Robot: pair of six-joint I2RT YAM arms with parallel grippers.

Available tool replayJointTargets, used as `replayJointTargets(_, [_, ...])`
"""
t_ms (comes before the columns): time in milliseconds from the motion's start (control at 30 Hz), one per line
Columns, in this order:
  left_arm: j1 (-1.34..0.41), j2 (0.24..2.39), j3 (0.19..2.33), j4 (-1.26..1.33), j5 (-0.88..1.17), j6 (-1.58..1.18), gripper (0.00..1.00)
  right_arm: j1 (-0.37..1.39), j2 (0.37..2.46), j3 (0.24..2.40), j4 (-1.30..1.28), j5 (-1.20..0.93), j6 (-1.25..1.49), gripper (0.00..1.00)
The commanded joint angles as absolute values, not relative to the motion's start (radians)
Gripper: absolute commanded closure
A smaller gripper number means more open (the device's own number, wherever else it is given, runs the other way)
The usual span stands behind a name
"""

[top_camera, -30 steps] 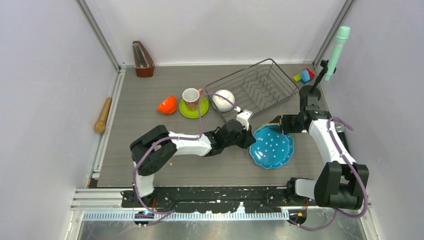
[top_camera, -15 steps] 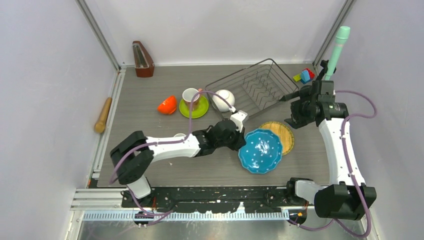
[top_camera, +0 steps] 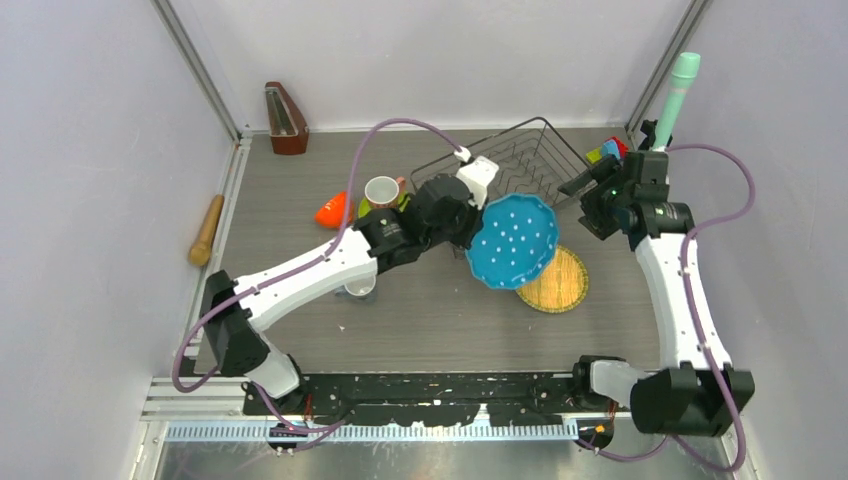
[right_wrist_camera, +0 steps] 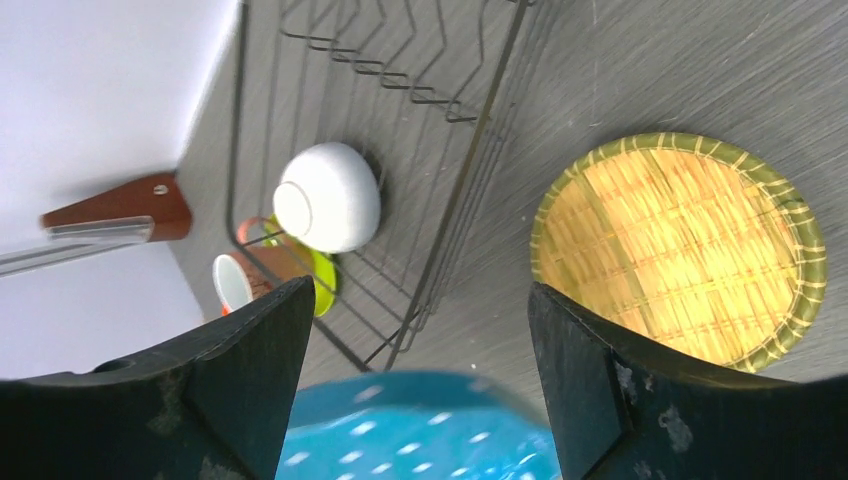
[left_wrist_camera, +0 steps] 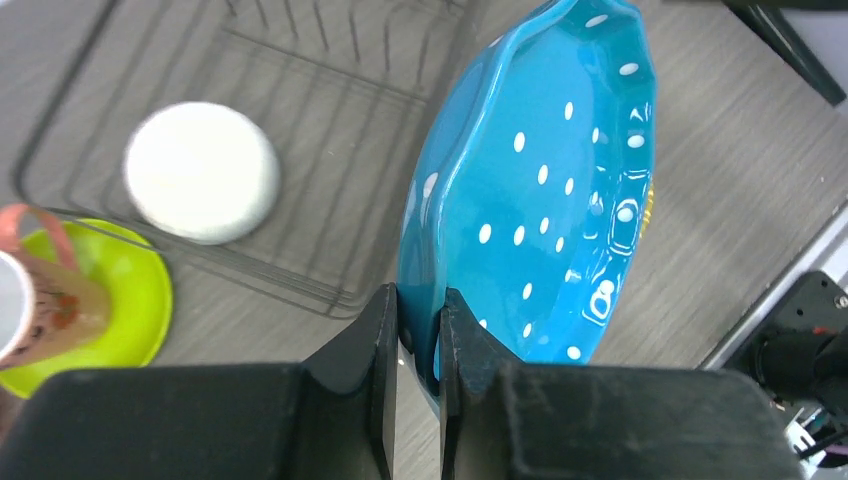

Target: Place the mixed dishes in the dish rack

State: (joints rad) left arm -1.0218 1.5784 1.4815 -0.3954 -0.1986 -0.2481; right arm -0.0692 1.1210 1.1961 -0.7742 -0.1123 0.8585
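Observation:
My left gripper [top_camera: 470, 215] is shut on the rim of the blue white-dotted plate [top_camera: 512, 240] and holds it tilted on edge in the air, just in front of the black wire dish rack [top_camera: 535, 135]. The left wrist view shows both fingers [left_wrist_camera: 418, 295] pinching the plate [left_wrist_camera: 530, 200]. My right gripper [top_camera: 585, 205] is open and empty, right of the plate and above it [right_wrist_camera: 420, 440]. The white bowl [left_wrist_camera: 200, 185] lies upside down at the rack's near-left corner. The pink mug [top_camera: 381, 192] stands on the lime-green plate [left_wrist_camera: 130, 300]. The orange bowl [top_camera: 333, 211] sits left of them. The pale mug [top_camera: 360, 288] shows under my left arm.
A round bamboo mat [top_camera: 555, 282] lies on the table below the held plate. A wooden metronome [top_camera: 286, 120] stands at the back left and a rolling pin [top_camera: 206, 230] lies along the left rail. Coloured blocks [top_camera: 610, 152] and a green tube [top_camera: 676, 100] are at the back right.
My left arm has lifted the blue plate off the bamboo mat, tipped it on edge and carried it up toward the rack. My right arm let go, rose and drew back to the right.

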Motion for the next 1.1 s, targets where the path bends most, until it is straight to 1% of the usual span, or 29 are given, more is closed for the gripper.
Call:
replayJointTargets(0, [-0.968, 1.500, 1.593, -0.372, -0.218, -0.227, 1.00, -0.011, 1.239, 1.175, -0.688, -0.022, 0.838, 0.16])
replayJointTargets(100, [-0.934, 1.516, 1.657, -0.401, -0.233, -0.201, 1.00, 0.045, 1.317, 1.184, -0.636, 0.048, 0.861, 0.16])
replayJointTargets(267, [-0.906, 1.523, 1.748, -0.397, -0.348, -0.085, 1.00, 0.102, 1.450, 1.243, -0.617, 0.135, 0.886, 0.16])
replayJointTargets(400, [-0.877, 1.525, 1.772, -0.372, -0.387, -0.036, 1.00, 0.113, 1.551, 1.283, -0.613, 0.183, 0.908, 0.21])
replayJointTargets(467, [-0.862, 1.528, 1.773, -0.359, -0.400, -0.027, 1.00, 0.115, 1.590, 1.285, -0.595, 0.182, 0.909, 0.29])
replayJointTargets(500, [-0.854, 1.530, 1.773, -0.351, -0.405, -0.024, 1.00, 0.118, 1.608, 1.283, -0.586, 0.162, 0.906, 0.37])
replayJointTargets(567, [-0.839, 1.534, 1.765, -0.326, -0.414, -0.014, 1.00, 0.128, 1.626, 1.274, -0.570, 0.143, 0.907, 0.47])
replayJointTargets(600, [-0.833, 1.537, 1.761, -0.310, -0.417, -0.008, 1.00, 0.132, 1.629, 1.260, -0.555, 0.137, 0.908, 0.55])
replayJointTargets(633, [-0.828, 1.541, 1.759, -0.295, -0.419, -0.005, 1.00, 0.138, 1.628, 1.253, -0.551, 0.124, 0.908, 0.60])
replayJointTargets(667, [-0.823, 1.548, 1.759, -0.281, -0.423, -0.005, 1.00, 0.140, 1.625, 1.238, -0.538, 0.106, 0.907, 0.70])
replayJointTargets(700, [-0.820, 1.557, 1.765, -0.268, -0.432, 0.016, 1.00, 0.144, 1.623, 1.233, -0.534, 0.099, 0.908, 0.76])
replayJointTargets(733, [-0.818, 1.572, 1.778, -0.265, -0.441, 0.026, 1.00, 0.146, 1.617, 1.222, -0.535, 0.081, 0.907, 0.87])
replayJointTargets(800, [-0.816, 1.595, 1.800, -0.259, -0.449, 0.038, 1.00, 0.150, 1.607, 1.211, -0.550, 0.068, 0.903, 0.98])
replayJointTargets(1067, [-0.817, 1.670, 1.838, -0.157, -0.463, 0.102, 1.00, 0.176, 1.472, 1.111, -0.584, 0.033, 0.905, 0.99])
